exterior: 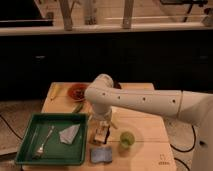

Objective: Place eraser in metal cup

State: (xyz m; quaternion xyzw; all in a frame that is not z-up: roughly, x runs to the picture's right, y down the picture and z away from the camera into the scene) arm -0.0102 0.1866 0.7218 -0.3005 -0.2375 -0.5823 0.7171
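My gripper (101, 134) points down over the wooden table (145, 125), just right of the green tray and left of the light green cup (126, 140). A flat blue-grey block (101, 155) lies on the table right in front of the gripper; I cannot tell whether it is the eraser. A small dark round thing (117, 85), probably the metal cup, peeks out behind my arm's elbow at the back of the table and is mostly hidden. The gripper is far from it.
A green tray (30, 150) at the front left holds a fork (44, 142) and a grey folded cloth (69, 134). A red bowl (77, 92) stands at the back left, with a small green thing (78, 106) in front of it. My white arm (145, 102) spans the table from the right.
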